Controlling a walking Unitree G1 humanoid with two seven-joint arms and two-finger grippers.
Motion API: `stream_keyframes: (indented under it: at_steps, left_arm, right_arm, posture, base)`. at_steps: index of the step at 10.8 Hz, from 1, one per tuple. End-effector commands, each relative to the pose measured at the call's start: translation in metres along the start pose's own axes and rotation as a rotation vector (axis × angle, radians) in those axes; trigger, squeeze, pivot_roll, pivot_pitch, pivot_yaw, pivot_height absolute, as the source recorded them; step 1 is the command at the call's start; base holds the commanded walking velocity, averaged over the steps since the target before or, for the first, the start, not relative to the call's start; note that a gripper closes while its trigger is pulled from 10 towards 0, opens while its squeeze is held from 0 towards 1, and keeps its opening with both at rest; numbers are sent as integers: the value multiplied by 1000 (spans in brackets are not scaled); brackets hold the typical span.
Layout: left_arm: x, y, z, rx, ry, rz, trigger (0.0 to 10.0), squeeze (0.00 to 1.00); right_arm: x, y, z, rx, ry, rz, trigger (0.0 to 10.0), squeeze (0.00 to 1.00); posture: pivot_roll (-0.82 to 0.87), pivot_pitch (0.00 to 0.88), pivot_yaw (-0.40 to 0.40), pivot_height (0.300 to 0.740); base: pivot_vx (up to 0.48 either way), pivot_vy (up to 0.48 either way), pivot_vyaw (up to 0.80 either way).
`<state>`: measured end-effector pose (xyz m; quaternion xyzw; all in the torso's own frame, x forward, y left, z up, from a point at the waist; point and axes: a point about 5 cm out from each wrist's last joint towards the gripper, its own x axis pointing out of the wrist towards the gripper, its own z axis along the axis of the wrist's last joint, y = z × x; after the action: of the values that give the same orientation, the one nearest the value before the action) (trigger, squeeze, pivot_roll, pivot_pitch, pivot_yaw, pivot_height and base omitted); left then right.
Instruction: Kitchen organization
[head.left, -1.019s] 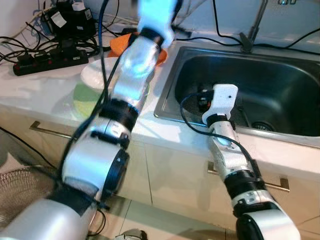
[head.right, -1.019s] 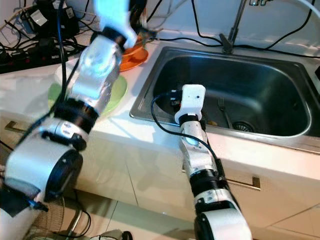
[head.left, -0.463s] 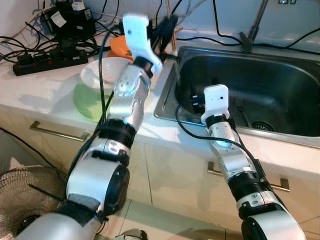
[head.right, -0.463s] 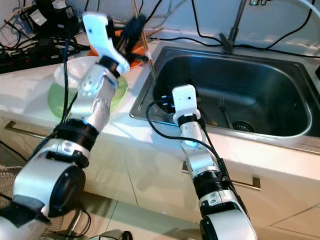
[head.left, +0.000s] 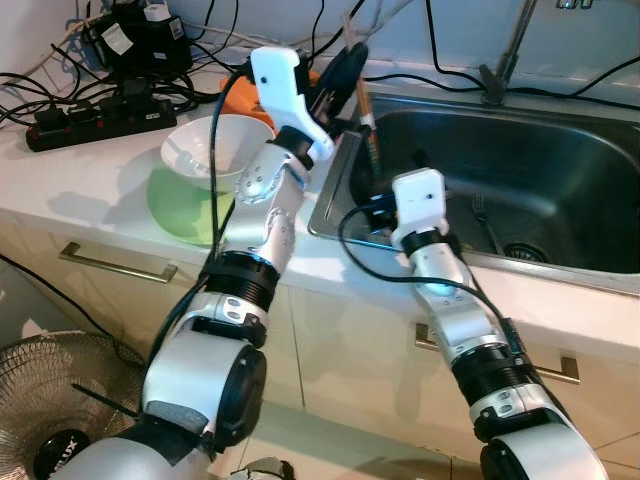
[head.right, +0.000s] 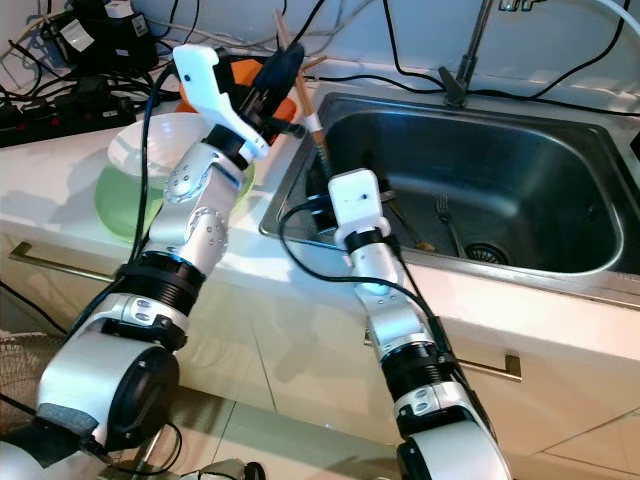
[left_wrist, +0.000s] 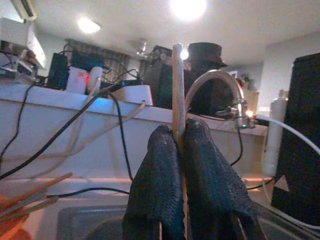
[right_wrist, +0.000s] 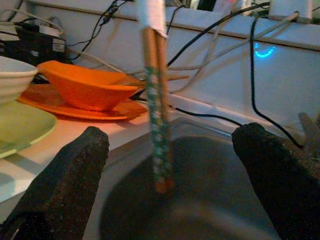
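Note:
My left gripper (head.left: 346, 72) is shut on a pair of wooden chopsticks (head.left: 369, 132) with a green pattern and a white band. They hang tip-down over the left rim of the steel sink (head.left: 570, 140). In the left wrist view the fingertips (left_wrist: 165, 145) pinch the chopsticks (left_wrist: 177, 85) between them. My right gripper (right_wrist: 172, 137) is held just above the sink by its left wall, open wide. The chopsticks (right_wrist: 156, 125) dangle between its two spread fingers (right_wrist: 75, 170) without touching either.
A white bowl (head.left: 213, 150) rests on a green plate (head.left: 172, 205) on the counter, left of the sink. An orange bowl (right_wrist: 85, 82) on an orange plate (right_wrist: 107, 111) stands behind them. A fork (head.left: 478, 208) lies in the sink. Cables and a power strip (head.left: 90, 120) crowd the back left.
My left arm has come down a little, lowering the chopsticks at the sink's left rim. The right gripper has shifted left along the sink to sit under them.

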<state>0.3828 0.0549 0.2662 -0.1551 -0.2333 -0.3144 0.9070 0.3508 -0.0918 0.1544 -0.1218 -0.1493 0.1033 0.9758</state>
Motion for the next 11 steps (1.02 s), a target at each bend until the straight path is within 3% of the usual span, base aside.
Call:
stream_keyframes:
  at_steps: [1,2,6,7,8,11]
  left_arm:
    - [0,0,3,-14,-6,-9,10000,0]
    - [-2,-4,-1,-51,7,-36,10000,0]
    - [-11,-9,-13,-57,80,-73,10000,0]
    - [-14,-9,-14,-56,85,-75,10000,0]
    - [-16,-8,-14,-56,89,-73,10000,0]
    - [-16,-10,-14,-52,99,-74,10000,0]
  right_arm:
    - [0,1,3,1,-12,9,10000,0]
    - [-1,1,2,5,-10,10,10000,0]
    - [1,-5,0,-1,12,-52,10000,0]
    - [1,-6,-1,4,17,-59,3608,0]
    - [1,-6,-2,5,19,-61,0,0]
    - [1,-4,-4,10,32,-60,0,0]
  posture:
    - [-2,0,55,740]
    - [-2,0,53,740]
    - [5,0,52,740]
    - [8,0,52,740]
    - [11,0,52,740]
    - [16,0,54,740]
  base:
    - [0,0,0]
    - [0,0,0]
    - [0,0,0]
    - [0,0,0]
    - [0,0,0]
    - [0,0,0]
